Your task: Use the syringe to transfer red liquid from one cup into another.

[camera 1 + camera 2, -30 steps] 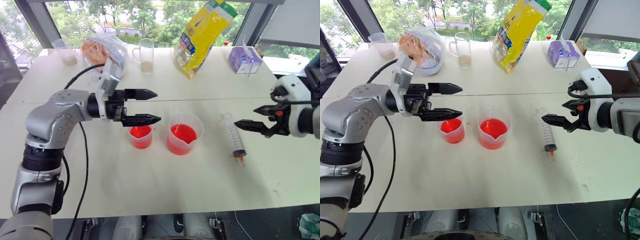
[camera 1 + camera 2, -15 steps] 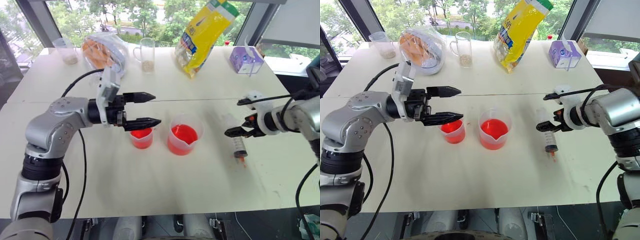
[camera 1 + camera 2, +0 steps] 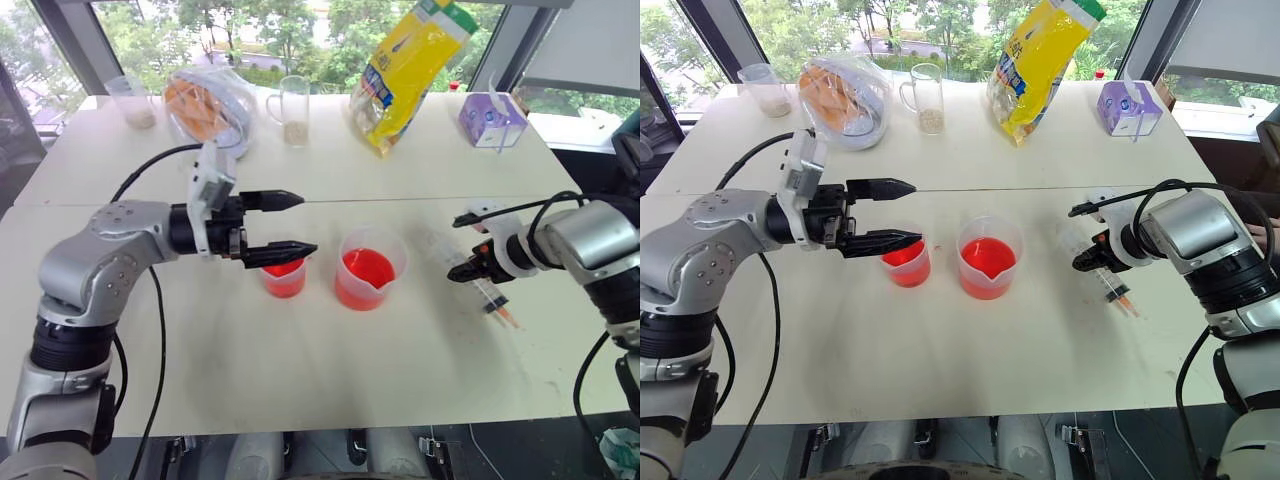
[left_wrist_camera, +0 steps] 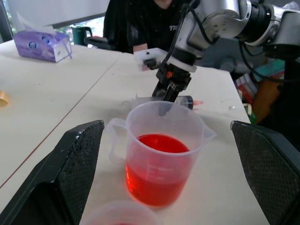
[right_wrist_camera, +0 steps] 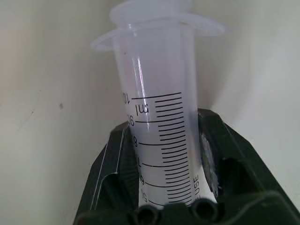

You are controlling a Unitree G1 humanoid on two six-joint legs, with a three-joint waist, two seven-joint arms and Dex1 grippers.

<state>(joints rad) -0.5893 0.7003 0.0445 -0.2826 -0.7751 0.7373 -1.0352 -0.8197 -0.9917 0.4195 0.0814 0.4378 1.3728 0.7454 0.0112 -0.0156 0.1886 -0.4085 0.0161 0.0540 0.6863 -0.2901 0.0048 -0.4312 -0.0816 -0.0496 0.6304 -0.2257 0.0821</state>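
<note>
At the right of the frame we saw the right end effector (image 3: 1092,262) clamped around the barrel of the syringe (image 5: 159,140), which lay on the white desk (image 3: 330,370) with its orange tip (image 3: 512,321) pointing toward the lower right. Left of centre, the left end effector (image 3: 290,224) hung with its fingers spread wide and grasping nothing, just above the smaller cup (image 3: 284,277) of red liquid (image 3: 283,268). The spouted cup (image 3: 368,268), also part-filled with red, stood between that cup and the syringe.
</note>
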